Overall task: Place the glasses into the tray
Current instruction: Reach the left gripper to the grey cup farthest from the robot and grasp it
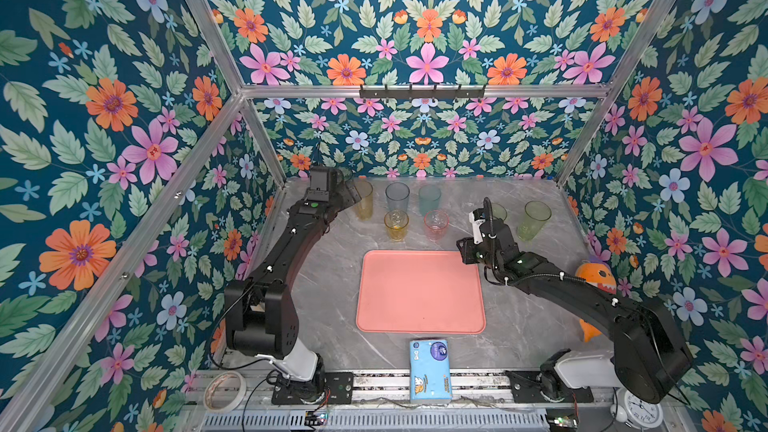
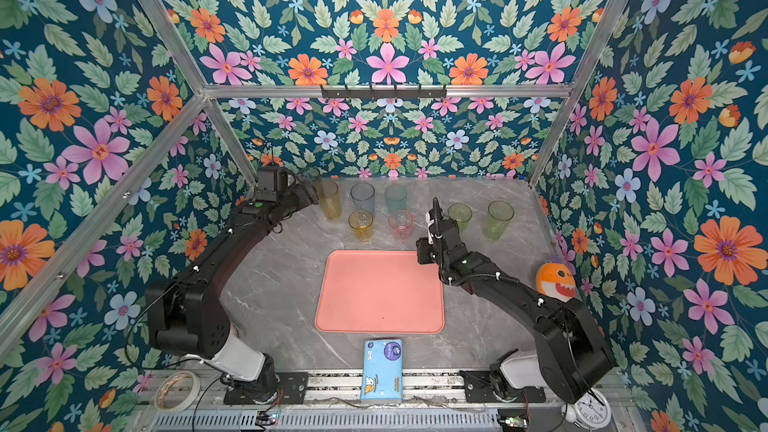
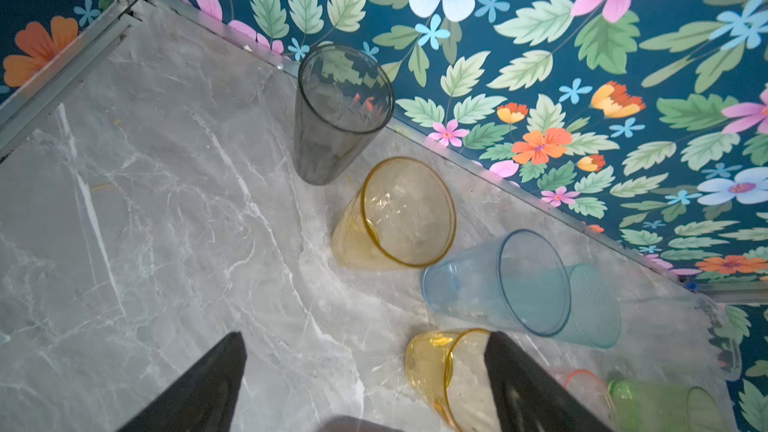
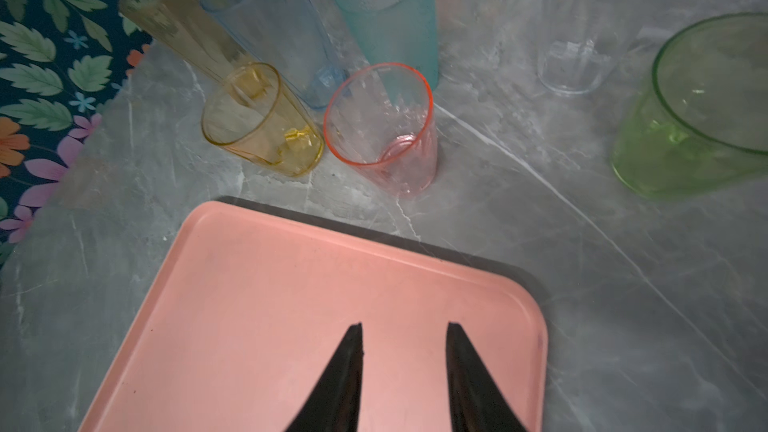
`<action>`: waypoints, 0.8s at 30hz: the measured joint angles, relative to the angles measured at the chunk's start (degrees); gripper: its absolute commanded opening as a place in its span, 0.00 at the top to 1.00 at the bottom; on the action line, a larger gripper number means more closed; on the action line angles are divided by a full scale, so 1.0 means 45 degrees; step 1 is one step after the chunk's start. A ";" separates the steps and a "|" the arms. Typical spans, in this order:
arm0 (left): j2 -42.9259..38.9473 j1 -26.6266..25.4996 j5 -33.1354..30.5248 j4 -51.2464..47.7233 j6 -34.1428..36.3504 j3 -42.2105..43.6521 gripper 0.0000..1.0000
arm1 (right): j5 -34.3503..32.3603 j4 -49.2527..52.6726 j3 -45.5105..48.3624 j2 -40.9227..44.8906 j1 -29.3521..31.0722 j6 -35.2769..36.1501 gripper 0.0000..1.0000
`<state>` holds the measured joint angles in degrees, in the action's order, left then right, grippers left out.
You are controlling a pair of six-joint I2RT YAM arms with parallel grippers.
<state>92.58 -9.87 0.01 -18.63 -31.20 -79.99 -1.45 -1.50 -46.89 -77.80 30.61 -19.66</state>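
Right wrist view puts my right gripper [image 4: 404, 326] over a rounded corner of the salmon-pink tray [image 4: 249, 284], fingers parted, nothing between them. My left gripper [image 3: 365, 336] gapes wide above the marble table [image 3: 145, 201] at the back left, empty too. Behind the tray, upright on the table, stand the smoky grey tumbler [image 3: 332, 126], tall amber tumbler [image 3: 399, 218], blue-grey tumbler [image 4: 270, 22], teal tumbler [image 4: 390, 22], short yellow tumbler [image 4: 262, 122], pink tumbler [image 4: 382, 130], clear tumbler [image 4: 573, 35], short green tumbler [image 4: 698, 118] and tall green tumbler [image 1: 534, 220]
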 measured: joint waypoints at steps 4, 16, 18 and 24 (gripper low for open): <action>0.1205 0.0495 -0.0068 -0.0505 0.0068 -0.1496 0.08 | 0.0330 -0.0529 0.0393 0.0092 0.0000 0.0078 0.63; 0.4469 0.1627 -0.0194 -0.1719 0.0563 -0.5401 0.16 | 0.0840 -0.1020 0.0457 -0.0427 0.0141 0.0107 0.62; 0.5042 0.1783 -0.0199 -0.1977 0.0656 -0.6139 0.17 | 0.0840 -0.1020 0.0457 -0.0476 0.0160 0.0112 0.62; 0.6586 0.1899 0.0058 -0.2676 0.0942 -0.8238 0.22 | 0.0835 -0.1015 0.0335 -0.0685 0.0165 0.0117 0.62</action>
<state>122.21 -1.32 0.27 -30.68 -26.96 -117.05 2.31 -6.07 -45.39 -80.88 31.35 -19.14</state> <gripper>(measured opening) 0.801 0.383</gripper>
